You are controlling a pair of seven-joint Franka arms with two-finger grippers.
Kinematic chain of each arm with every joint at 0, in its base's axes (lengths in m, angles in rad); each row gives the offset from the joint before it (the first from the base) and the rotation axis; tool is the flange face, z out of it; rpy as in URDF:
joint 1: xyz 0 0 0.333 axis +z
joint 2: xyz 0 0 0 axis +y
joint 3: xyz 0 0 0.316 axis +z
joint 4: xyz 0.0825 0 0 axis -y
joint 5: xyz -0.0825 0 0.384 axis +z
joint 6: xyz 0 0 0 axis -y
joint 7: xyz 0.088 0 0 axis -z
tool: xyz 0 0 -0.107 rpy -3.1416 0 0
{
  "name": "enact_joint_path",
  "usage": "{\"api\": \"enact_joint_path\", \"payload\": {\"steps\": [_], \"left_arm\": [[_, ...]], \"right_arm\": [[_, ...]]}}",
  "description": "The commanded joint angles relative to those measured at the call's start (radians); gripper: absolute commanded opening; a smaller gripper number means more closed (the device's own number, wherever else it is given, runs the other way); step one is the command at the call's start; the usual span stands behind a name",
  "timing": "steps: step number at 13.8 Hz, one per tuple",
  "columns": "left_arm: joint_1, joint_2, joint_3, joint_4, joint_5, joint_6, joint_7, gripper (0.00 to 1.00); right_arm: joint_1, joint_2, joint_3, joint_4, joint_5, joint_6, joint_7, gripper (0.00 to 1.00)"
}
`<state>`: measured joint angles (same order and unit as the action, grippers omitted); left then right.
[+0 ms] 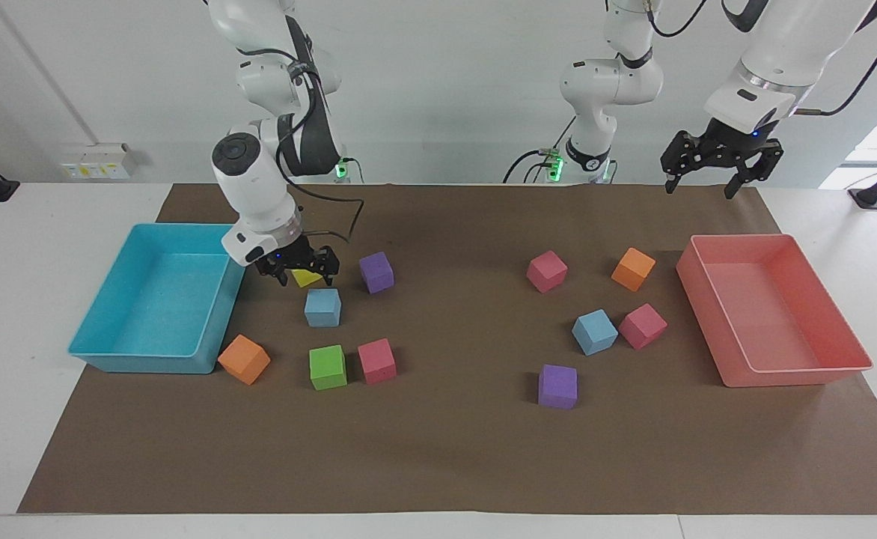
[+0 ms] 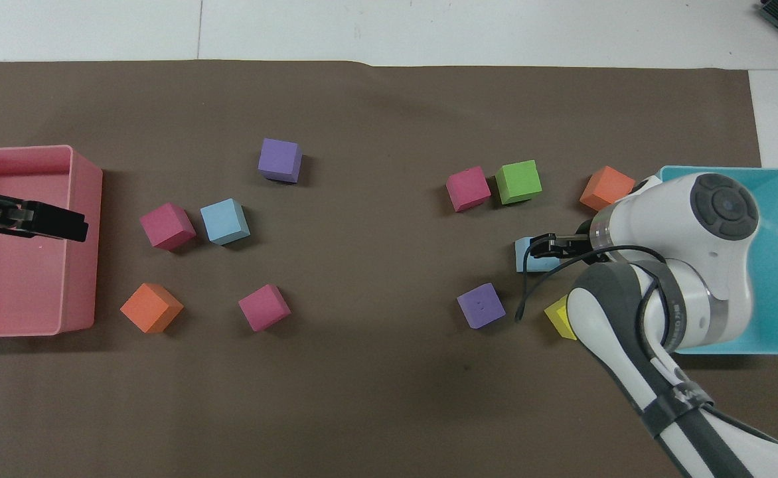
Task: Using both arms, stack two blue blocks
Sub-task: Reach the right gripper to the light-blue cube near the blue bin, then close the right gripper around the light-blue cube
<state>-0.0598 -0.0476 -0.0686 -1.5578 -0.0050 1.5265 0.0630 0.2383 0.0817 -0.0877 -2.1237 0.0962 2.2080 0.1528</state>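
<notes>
Two sky-blue blocks point(image 1: 322, 308) point(image 1: 594, 332); turquoise tray point(image 1: 109, 352); salmon-pink tray point(image 1: 798, 374); brown paper mat point(image 1: 446, 449); white arms point(image 1: 255, 187), black grippers point(image 1: 714, 183).

A mat point(image 1: 438, 464) covers the table point(image 1: 4, 299). The right-end tray point(image 1: 158, 299) sits at the mat's edge toward the right arm, and the left-end tray point(image 1: 775, 307) at the edge toward the left arm. Two block groups lie between them, well apart. The middle block point(image 1: 322, 308) lies among six and the paired block point(image 1: 594, 332) lies just beside a neighbour block point(image 1: 643, 326).
</notes>
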Motion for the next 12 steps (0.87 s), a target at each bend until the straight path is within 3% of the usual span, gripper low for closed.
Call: {"api": "enact_joint_path", "payload": {"steps": [1, 12], "left_arm": [[0.006, -0.009, -0.003, -0.007, -0.010, -0.011, 0.003, 1.00], [0.006, -0.011, -0.005, -0.011, -0.012, -0.008, 0.003, 1.00]], "right_arm": [[0.001, 0.013, 0.002, -0.038, 0.020, 0.070, 0.013, 1.00], [0.032, 0.085, 0.005, -0.090, 0.063, 0.239, -0.007, 1.00]]}}
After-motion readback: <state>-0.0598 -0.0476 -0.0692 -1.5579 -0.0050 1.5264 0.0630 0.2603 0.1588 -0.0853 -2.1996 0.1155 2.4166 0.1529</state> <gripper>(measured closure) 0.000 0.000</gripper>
